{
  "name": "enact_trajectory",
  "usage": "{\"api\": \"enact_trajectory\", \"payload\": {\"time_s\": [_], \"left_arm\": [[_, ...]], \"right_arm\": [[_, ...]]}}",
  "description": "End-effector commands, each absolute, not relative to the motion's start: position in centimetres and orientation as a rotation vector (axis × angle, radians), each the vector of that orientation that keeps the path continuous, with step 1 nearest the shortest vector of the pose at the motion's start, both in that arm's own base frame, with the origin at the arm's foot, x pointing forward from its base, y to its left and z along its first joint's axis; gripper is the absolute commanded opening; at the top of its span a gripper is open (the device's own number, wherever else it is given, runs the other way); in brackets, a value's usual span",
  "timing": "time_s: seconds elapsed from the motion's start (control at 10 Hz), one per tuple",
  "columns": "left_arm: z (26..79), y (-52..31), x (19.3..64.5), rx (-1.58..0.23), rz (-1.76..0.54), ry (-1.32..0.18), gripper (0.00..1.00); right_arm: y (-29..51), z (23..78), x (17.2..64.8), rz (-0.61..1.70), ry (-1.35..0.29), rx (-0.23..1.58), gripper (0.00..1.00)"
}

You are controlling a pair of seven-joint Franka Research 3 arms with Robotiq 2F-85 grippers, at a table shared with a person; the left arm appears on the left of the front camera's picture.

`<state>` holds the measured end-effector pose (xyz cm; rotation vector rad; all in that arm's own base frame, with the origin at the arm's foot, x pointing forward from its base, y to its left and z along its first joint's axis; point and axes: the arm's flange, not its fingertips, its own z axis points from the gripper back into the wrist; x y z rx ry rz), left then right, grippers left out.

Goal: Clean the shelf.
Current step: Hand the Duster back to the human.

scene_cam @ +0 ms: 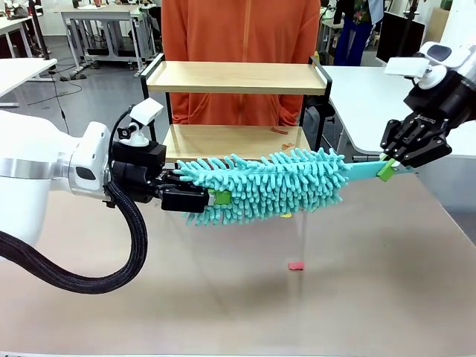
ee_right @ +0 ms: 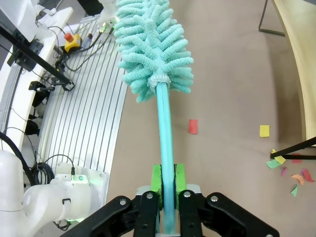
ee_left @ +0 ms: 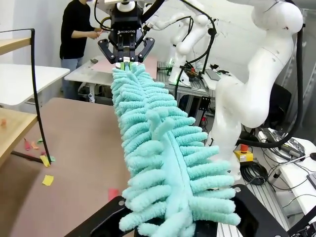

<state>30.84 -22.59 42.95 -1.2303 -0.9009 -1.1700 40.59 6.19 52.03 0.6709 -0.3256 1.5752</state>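
Observation:
A teal fluffy duster (scene_cam: 271,184) hangs level above the brown table, in front of the shelf (scene_cam: 234,76), a two-tier wooden rack in a black frame. My left gripper (scene_cam: 216,198) is shut on the duster's fluffy end; in the left wrist view the duster (ee_left: 158,148) runs away from my left gripper (ee_left: 173,224) to the other arm. My right gripper (scene_cam: 387,169) is shut on the flat teal handle (ee_right: 165,133), with the green pads (ee_right: 157,178) pressed on it. Small paper scraps (scene_cam: 280,131) lie on the shelf's lower board.
A person in an orange top (scene_cam: 238,30) stands behind the shelf. A red scrap (scene_cam: 296,265) lies on the table. A yellow scrap (ee_right: 264,130) and several coloured bits (ee_right: 291,173) lie by the shelf's leg. White tables stand at both sides.

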Motion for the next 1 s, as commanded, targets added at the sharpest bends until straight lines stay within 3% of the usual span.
{"api": "enact_trajectory", "payload": {"time_s": [0.0,0.1,0.2,0.3,0.4,0.5,0.6,0.9], "left_arm": [[43.0,-22.6,30.8,-1.223,-1.171,-0.903,0.0],[43.0,-22.6,30.8,-1.223,-1.171,-0.903,0.0],[43.0,-22.6,30.8,-1.223,-1.171,-0.903,0.0],[43.0,-22.6,30.8,-1.223,-1.171,-0.903,0.0],[43.0,-22.6,30.8,-1.223,-1.171,-0.903,0.0],[43.0,-22.6,30.8,-1.223,-1.171,-0.903,0.0],[43.0,-22.6,30.8,-1.223,-1.171,-0.903,0.0],[43.0,-22.6,30.8,-1.223,-1.171,-0.903,0.0]], "right_arm": [[6.6,52.3,40.9,1.576,-0.362,0.669,0.13],[6.6,52.3,40.9,1.576,-0.362,0.669,0.13],[6.3,52.0,40.6,1.577,-0.325,0.672,0.72],[5.7,53.1,40.2,1.569,-0.342,0.712,0.73],[4.9,54.5,39.8,1.587,-0.366,0.785,1.0],[3.7,55.9,39.4,1.577,-0.406,0.813,0.77],[2.5,57.3,38.9,1.561,-0.457,0.833,1.0],[-2.9,60.5,38.0,1.433,-0.656,0.894,1.0]]}}
